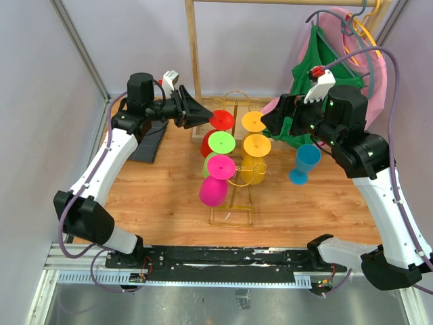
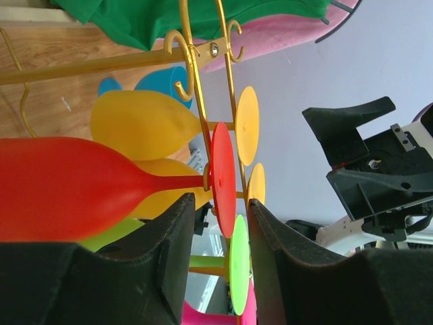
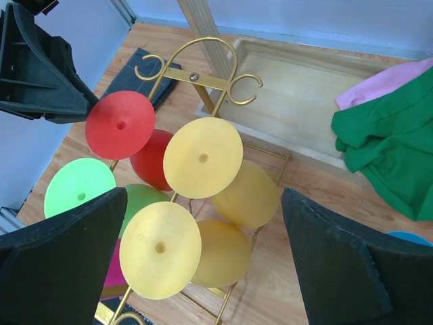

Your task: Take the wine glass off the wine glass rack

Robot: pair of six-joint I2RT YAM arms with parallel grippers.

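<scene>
Two arms: both reach in toward the gold wire rack from opposite sides.
Wine glass rack (image 1: 233, 183): stands mid-table on the wood surface, rectangular base nearest the arm bases, curled hooks at the top.
Glasses on rack: red glass (image 2: 81, 186) topmost on the left side, green glass (image 1: 220, 143) below it, pink glass (image 1: 215, 183) lowest; two yellow glasses (image 3: 203, 157) hang on the right side. All hang bowl-down, feet upward.
Blue glass (image 1: 304, 162): off the rack, standing upright on the table to its right, near the right arm.
Left gripper (image 1: 203, 114): level with the red glass's foot. Wrist view shows the disc of the foot edge-on in the gap between the two black fingers (image 2: 172, 244), which stand partly apart; I cannot tell whether either pad touches it.
Right gripper (image 1: 270, 120): jaws spread wide, nothing between them, hanging just right of the upper yellow foot; its wrist view looks down on the rack.
Background: wooden rail (image 1: 194, 47) behind the rack, green and pink cloth (image 1: 318, 74) hanging at back right, dark flat pad (image 1: 150, 142) on the table at left.
</scene>
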